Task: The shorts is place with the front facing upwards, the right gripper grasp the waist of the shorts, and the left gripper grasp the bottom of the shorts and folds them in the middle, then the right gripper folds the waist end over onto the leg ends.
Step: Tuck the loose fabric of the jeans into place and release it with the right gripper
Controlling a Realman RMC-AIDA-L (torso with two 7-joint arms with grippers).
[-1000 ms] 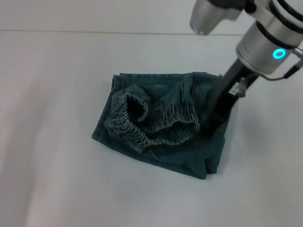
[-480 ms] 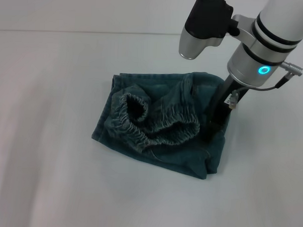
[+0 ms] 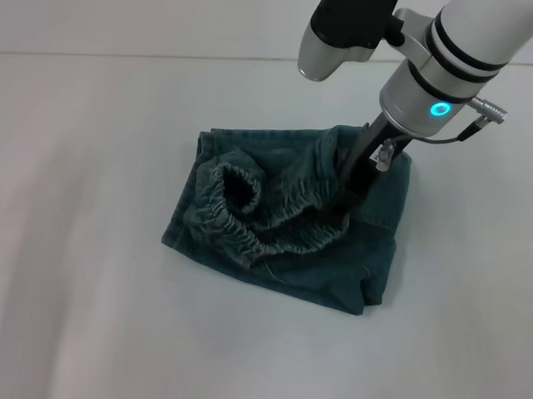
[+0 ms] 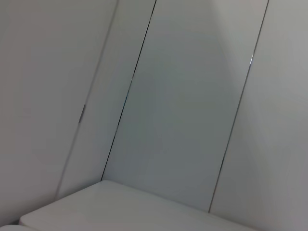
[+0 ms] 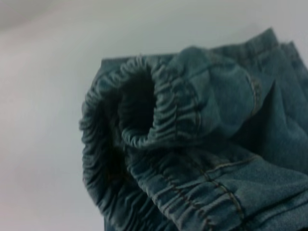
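The shorts (image 3: 286, 257) lie bunched in a folded heap on the white table, blue-green denim with the puckered waist (image 3: 248, 225) curled open on top. My right gripper (image 3: 347, 195) reaches down from the upper right and its tip sits on the denim at the waist's right end. Up close in the right wrist view, the ruched waist (image 5: 154, 120) fills the picture, with flat denim layers (image 5: 274, 159) beside it. I cannot make out the leg ends in the heap. The left gripper is out of view; its wrist view holds pale wall panels and a white surface below them.
White table surface (image 3: 89, 263) spreads around the shorts on all sides. The right arm's silver wrist with a lit blue ring (image 3: 440, 109) hangs above the shorts' far right corner. A table edge line (image 3: 123, 56) runs along the back.
The right gripper has shifted left and away from me, from the shorts' right edge onto the waist's right end. The arm's wrist swung left with it. The heap keeps roughly the same shape.
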